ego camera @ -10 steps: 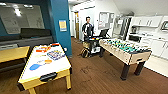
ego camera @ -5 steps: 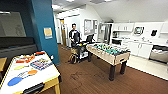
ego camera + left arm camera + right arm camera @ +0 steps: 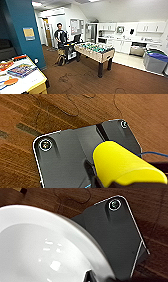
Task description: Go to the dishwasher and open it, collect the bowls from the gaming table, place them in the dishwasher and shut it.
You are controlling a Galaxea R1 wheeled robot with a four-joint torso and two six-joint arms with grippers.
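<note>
Bowls fill both wrist views: a white bowl (image 3: 47,248) at the right arm, a yellow bowl (image 3: 122,165) at the left, both above brown wood-look floor (image 3: 30,121). Whether either claw is clenched cannot be told. Far right, the dishwasher (image 3: 138,49) sits open under the white kitchen counter (image 3: 130,40). The gaming table (image 3: 30,81) is at near left, a football table (image 3: 95,51) mid-room, a person (image 3: 60,37) behind.

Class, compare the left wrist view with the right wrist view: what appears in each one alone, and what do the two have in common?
Left wrist view alone: a yellow bowl, seen from outside, and a thin blue cable.
Right wrist view alone: a white bowl, its glossy inside facing the camera.
Both: the brown wood-patterned floor below, and the robot's dark plate with round corner fittings. Each bowl lies close to its camera.
</note>
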